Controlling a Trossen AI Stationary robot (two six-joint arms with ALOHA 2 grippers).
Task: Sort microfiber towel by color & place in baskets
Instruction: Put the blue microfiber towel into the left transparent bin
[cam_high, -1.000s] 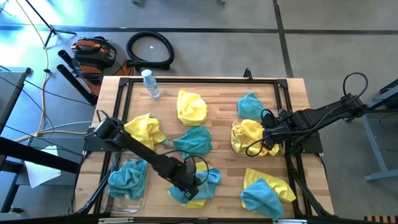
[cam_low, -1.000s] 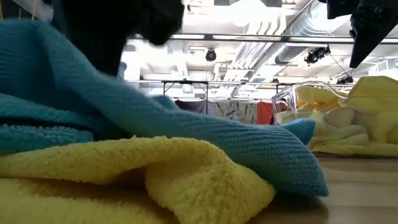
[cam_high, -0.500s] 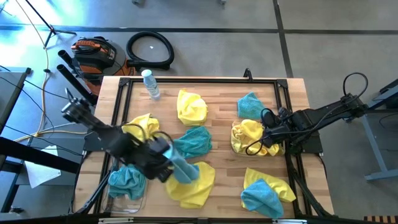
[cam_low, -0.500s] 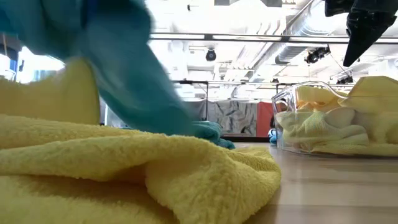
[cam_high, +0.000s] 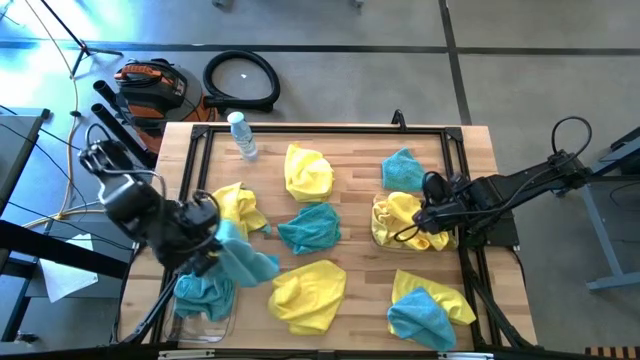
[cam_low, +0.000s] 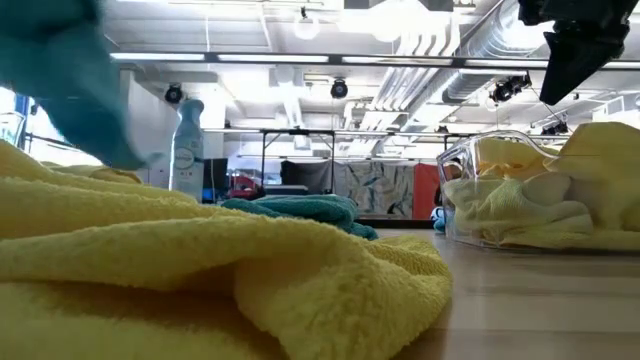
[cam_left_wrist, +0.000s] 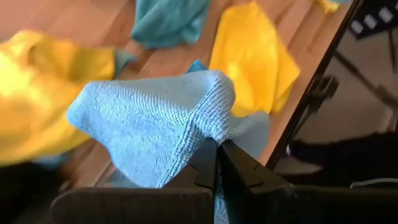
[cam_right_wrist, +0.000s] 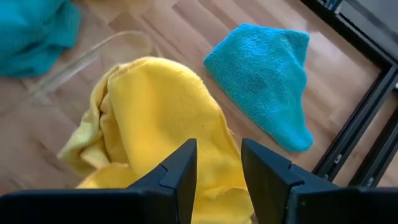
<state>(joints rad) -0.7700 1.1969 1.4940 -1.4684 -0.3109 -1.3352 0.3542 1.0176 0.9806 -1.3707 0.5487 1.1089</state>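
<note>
My left gripper (cam_high: 218, 248) is shut on a teal-blue towel (cam_high: 245, 263) and hangs over the table's left side, just beyond the left clear basket (cam_high: 203, 318), which holds teal towels (cam_high: 203, 290). In the low view the carried towel (cam_low: 60, 85) is a blur up in the air. My right gripper (cam_high: 424, 214) is open above the right clear basket (cam_low: 470, 160), which is filled with yellow towels (cam_right_wrist: 161, 118); its fingers (cam_right_wrist: 180, 168) stand over them without touching. Loose yellow towels (cam_high: 308, 295) and teal towels (cam_high: 311, 226) lie on the table. My left gripper pinches the teal-blue towel between its two shut fingers (cam_left_wrist: 208, 163) at a gathered peak of the cloth (cam_left_wrist: 214, 127). The towel is lifted clear of the table and drapes slack away from the fingers.
A clear water bottle (cam_high: 241, 135) stands near the far left corner. More towels lie around: yellow ones (cam_high: 308, 172) (cam_high: 236, 206), a teal one (cam_high: 404, 170) beyond the right basket, and a teal-on-yellow pair (cam_high: 428, 308) near the right corner. A black frame (cam_high: 455, 150) borders the table.
My left gripper has swung from the near middle of the table up and toward the left edge, carrying the teal-blue towel with it. The towel came off the yellow towel it lay on, which stays flat near the table's near edge. My right gripper kept over its basket.
</note>
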